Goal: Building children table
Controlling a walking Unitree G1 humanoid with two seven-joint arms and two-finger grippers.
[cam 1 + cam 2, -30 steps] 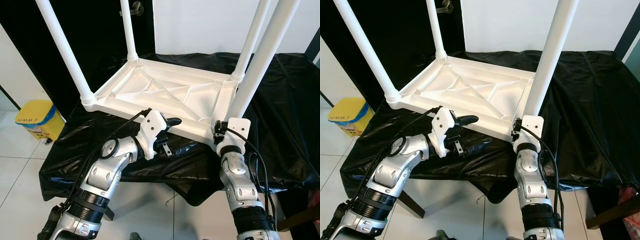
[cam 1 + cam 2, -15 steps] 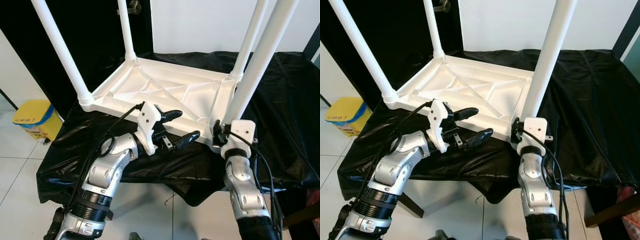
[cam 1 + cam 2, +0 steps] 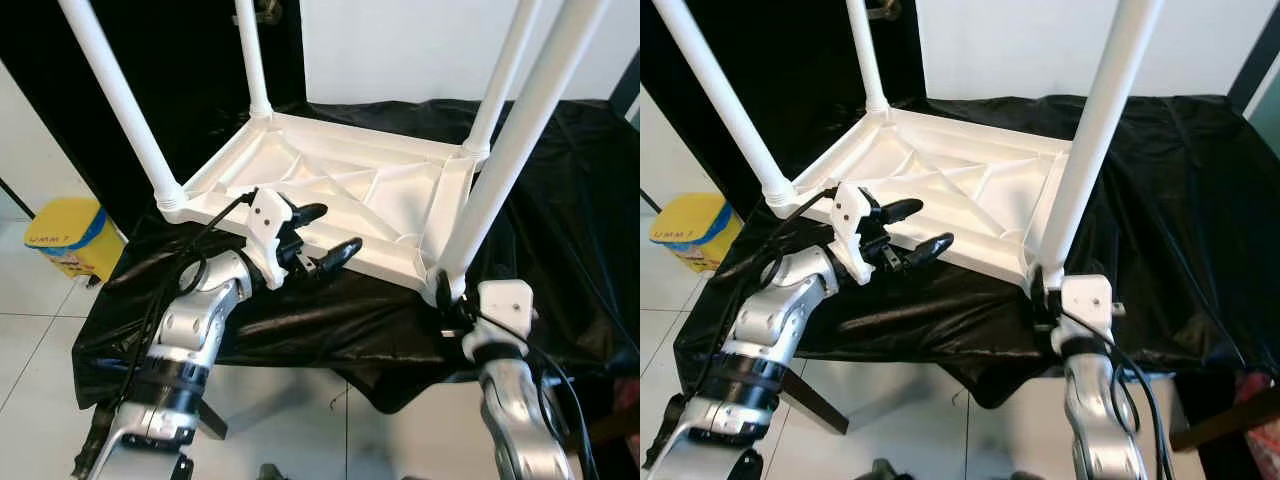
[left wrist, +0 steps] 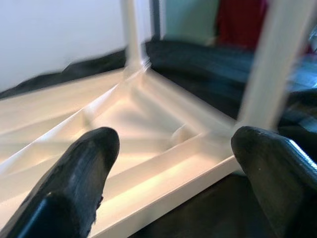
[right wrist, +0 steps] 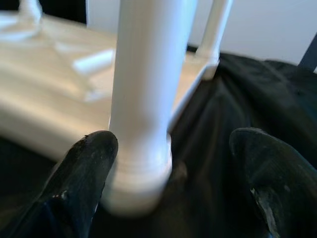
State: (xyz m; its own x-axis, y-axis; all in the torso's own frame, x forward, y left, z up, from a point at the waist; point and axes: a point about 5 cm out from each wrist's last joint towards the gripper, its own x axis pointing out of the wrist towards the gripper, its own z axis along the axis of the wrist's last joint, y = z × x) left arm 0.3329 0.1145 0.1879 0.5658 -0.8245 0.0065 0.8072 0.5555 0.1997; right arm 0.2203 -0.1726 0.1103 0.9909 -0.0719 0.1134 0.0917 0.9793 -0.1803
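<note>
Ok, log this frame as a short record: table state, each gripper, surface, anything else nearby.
table: white children's table upside down, four legs fitted and pointing up
surface: black cloth over the support underneath
left gripper: open, at the tabletop's near edge, fingers side by side
right gripper: open, by the base of the near right leg, holding nothing
nearby: yellow bin on the floor

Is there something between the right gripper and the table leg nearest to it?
Nothing visible. The right gripper has its jaws open, and the near white leg of the upturned table stands just ahead of them, over the black cloth.
</note>
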